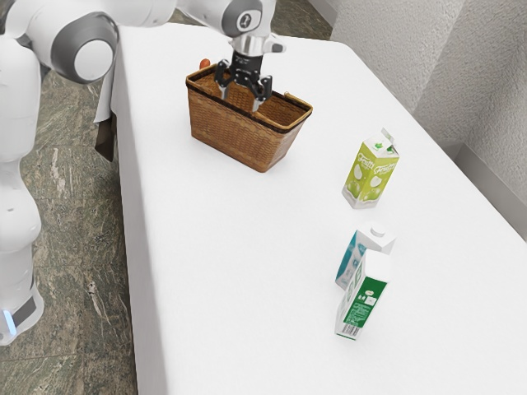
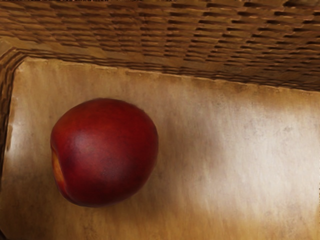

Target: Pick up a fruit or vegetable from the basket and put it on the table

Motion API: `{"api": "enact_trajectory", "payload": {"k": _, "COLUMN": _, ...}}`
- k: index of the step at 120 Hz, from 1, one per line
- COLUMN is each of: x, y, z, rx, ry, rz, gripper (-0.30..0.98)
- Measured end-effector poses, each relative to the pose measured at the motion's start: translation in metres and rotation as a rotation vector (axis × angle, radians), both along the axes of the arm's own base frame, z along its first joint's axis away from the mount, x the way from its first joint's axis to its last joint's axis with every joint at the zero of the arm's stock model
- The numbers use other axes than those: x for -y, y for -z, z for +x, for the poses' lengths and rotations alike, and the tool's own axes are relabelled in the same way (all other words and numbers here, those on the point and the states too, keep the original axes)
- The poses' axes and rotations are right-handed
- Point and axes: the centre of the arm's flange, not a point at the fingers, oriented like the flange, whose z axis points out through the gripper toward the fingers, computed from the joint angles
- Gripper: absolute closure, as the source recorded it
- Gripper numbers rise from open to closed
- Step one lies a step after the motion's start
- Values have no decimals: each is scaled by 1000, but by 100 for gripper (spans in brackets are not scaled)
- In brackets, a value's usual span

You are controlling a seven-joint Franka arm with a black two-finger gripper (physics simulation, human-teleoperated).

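One red nectarine, lying in the wicker basket near a corner, below the gripper, jaws wide apart, exterior view's upper centre.

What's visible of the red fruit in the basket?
The red fruit, a nectarine by its look, is roundish, deep red with darker mottling, smooth-skinned and faintly glossy. An orange-yellow patch marks the hollow at one side, so it seems to lie on its side. No cuts show. It rests on the basket's tan floor, near a corner, apart from the woven walls.
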Motion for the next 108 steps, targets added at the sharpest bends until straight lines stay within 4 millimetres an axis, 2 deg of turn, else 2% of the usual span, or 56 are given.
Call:
{"api": "enact_trajectory", "payload": {"k": 30, "x": -15, "y": 7, "z": -4, "rx": 1, "ry": -55, "rz": 5, "gripper": 0}}
{"api": "enact_trajectory", "payload": {"k": 48, "x": -27, "y": 25, "z": -5, "rx": -23, "ry": -85, "rz": -4, "gripper": 0}}
{"api": "enact_trajectory", "payload": {"k": 79, "x": -30, "y": 41, "z": 2, "rx": -30, "ry": -97, "rz": 0, "gripper": 0}}
{"api": "enact_trajectory", "payload": {"k": 108, "x": -32, "y": 41, "z": 5, "rx": -42, "ry": -63, "rz": 67, "gripper": 0}}
